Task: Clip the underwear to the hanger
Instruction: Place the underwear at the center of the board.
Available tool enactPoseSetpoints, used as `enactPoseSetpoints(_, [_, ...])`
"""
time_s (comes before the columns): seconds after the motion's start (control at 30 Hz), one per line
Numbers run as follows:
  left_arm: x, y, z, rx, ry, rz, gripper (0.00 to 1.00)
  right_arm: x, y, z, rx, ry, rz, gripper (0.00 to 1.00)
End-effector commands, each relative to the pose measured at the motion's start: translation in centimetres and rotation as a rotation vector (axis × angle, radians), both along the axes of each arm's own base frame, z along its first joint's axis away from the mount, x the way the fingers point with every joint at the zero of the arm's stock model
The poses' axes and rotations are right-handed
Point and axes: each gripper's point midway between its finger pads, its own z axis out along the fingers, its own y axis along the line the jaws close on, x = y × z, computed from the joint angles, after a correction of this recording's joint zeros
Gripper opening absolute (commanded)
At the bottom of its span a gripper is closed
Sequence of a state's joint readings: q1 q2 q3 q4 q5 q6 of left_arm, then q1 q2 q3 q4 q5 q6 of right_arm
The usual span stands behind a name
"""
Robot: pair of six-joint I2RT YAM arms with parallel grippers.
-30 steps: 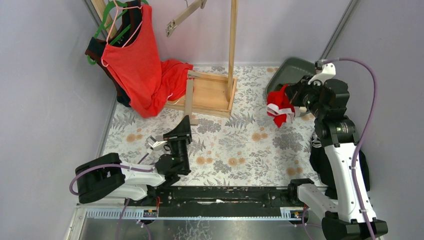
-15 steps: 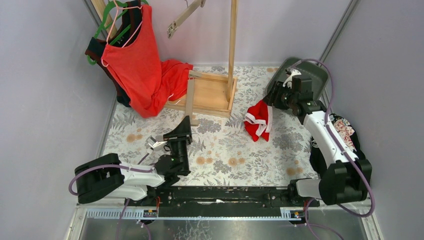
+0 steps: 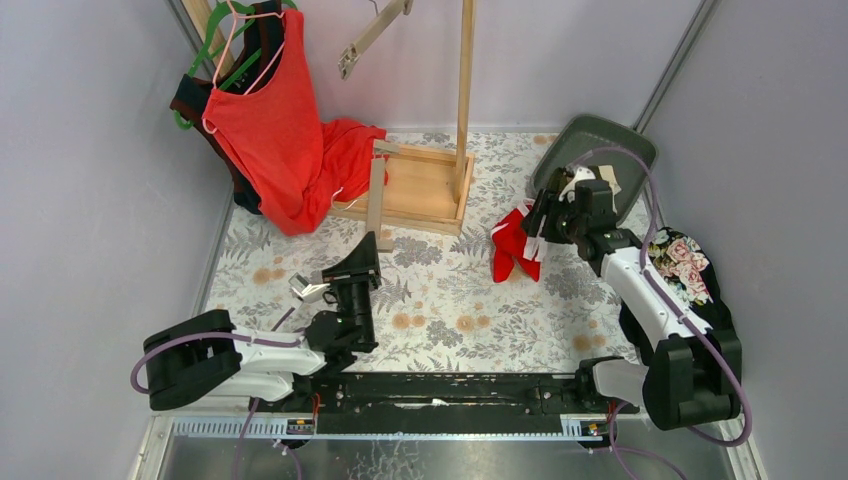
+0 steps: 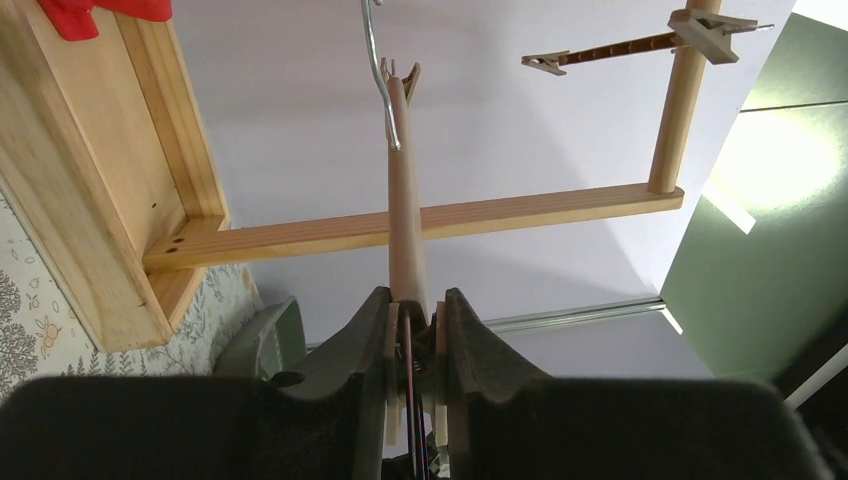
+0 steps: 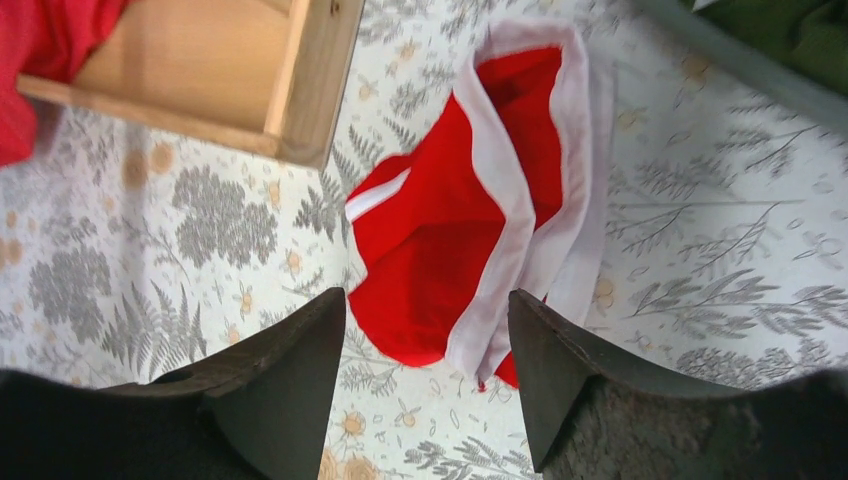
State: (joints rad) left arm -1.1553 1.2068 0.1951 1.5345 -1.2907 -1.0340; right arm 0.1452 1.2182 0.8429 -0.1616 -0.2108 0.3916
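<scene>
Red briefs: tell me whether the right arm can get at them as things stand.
Probably yes: the right tool hangs open just above the red briefs, which lie loose on the table, nothing between.

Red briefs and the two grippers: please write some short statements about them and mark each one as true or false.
1. The red briefs lie on the floral table cover. True.
2. The right gripper is shut on the red briefs. False: its jaws stand open above the briefs.
3. The left gripper is closed on a wooden hanger. True.
4. The red briefs are already clipped to the wooden hanger. False: they lie on the table cover, far from the hanger in the left gripper.
</scene>
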Motion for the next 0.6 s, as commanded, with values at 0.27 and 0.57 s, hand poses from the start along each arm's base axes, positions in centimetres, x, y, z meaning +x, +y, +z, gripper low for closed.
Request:
enactPoseSetpoints(0.27, [0.0,0.3,0.2,-0.029,0.001,0.024,0.00,-2.6,5.2,-1.5,-0.055,0.001,0.134,0.66])
enactPoseSetpoints(0.57, [-0.1,0.8,0.0,-0.030,0.004,0.030,0.00,-6.6,8.1,-4.5,-0.200,0.125,0.184,0.66])
